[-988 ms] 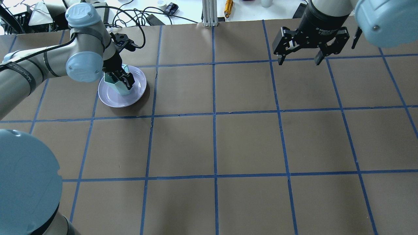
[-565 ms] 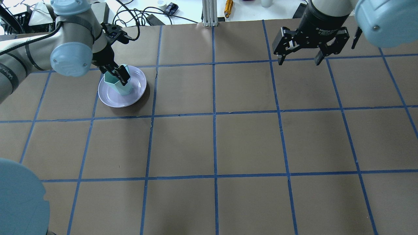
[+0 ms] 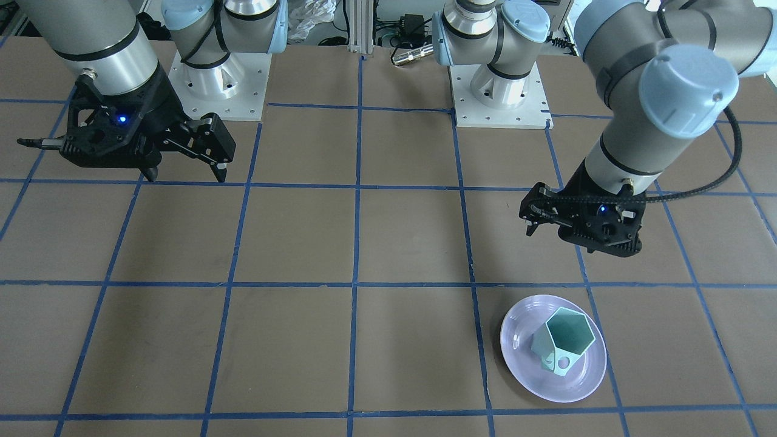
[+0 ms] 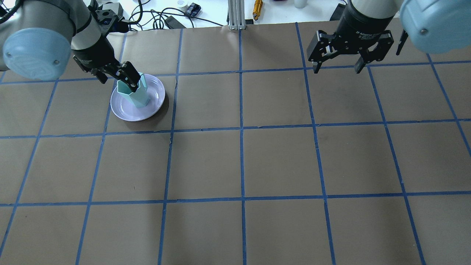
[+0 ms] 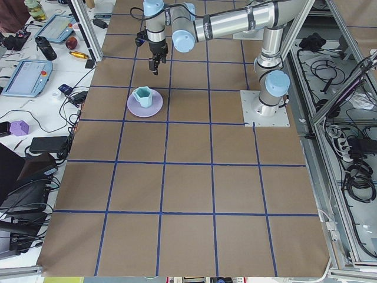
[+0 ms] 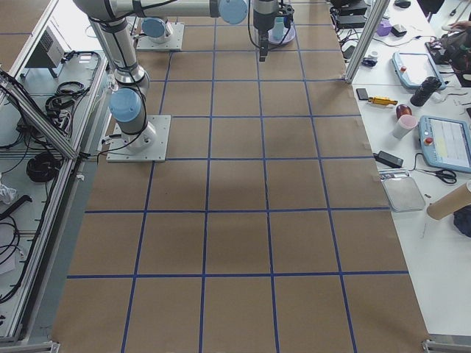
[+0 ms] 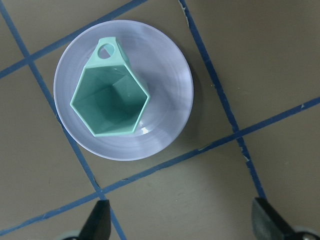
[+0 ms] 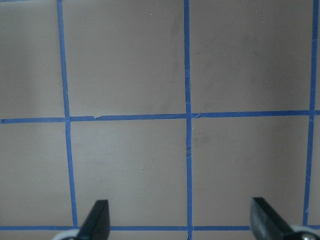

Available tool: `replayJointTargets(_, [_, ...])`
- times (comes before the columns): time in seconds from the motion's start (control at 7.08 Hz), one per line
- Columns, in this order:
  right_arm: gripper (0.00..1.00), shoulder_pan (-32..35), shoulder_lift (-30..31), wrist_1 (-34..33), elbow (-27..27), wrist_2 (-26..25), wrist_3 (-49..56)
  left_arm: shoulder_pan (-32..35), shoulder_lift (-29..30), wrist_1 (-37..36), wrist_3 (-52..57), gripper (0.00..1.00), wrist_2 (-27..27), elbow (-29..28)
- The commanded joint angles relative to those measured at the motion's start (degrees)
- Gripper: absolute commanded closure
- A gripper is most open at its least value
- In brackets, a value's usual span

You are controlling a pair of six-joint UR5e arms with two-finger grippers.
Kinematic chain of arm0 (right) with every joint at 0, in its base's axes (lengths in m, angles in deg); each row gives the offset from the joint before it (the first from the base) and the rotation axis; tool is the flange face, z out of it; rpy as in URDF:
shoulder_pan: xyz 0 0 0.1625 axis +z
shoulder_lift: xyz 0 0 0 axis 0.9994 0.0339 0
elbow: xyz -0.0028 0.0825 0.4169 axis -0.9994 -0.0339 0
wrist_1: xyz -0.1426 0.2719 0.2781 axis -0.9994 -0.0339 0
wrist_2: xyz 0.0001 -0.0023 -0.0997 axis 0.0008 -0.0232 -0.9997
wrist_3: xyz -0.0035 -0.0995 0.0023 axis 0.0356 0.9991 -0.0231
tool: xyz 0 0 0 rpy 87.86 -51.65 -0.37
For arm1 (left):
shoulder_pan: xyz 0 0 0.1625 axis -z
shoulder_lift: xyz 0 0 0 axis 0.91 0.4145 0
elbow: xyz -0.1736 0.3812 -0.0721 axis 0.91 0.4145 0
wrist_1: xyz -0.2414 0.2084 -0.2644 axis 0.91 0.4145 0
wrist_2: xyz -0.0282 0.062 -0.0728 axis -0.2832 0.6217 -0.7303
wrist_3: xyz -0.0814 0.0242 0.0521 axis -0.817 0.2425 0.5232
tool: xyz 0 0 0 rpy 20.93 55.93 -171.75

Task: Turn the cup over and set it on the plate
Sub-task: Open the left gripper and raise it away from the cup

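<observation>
Overhead exterior shows one cup (image 4: 134, 94) upright on one plate (image 4: 129, 112); left pincer (image 4: 117, 80) and right pincer (image 4: 336, 69) both released.

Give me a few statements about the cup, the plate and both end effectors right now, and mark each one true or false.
1. The cup stands on the plate with its opening facing up. True.
2. The left end effector is clamped on the cup. False: it is open and apart from the cup, above it.
3. The right end effector is open, with only the taped table under it. True.
4. The handle sticks out past the plate's rim. False: it lies inside the rim.
</observation>
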State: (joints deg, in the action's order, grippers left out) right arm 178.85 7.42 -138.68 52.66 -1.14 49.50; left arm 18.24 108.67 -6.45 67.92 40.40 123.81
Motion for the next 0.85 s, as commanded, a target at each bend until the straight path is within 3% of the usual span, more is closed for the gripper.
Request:
replayJointTargets(0.0, [0.00,0.0,0.0,0.0,0.0,0.0,0.0,1.7,-5.4,4.1,-10.6,0.00,-1.3,0.1])
replayJointTargets(0.71, [0.00,0.0,0.0,0.1,0.0,0.1,0.0,8.0,-9.4,10.3,-28.5,0.00,-0.8,-1.5])
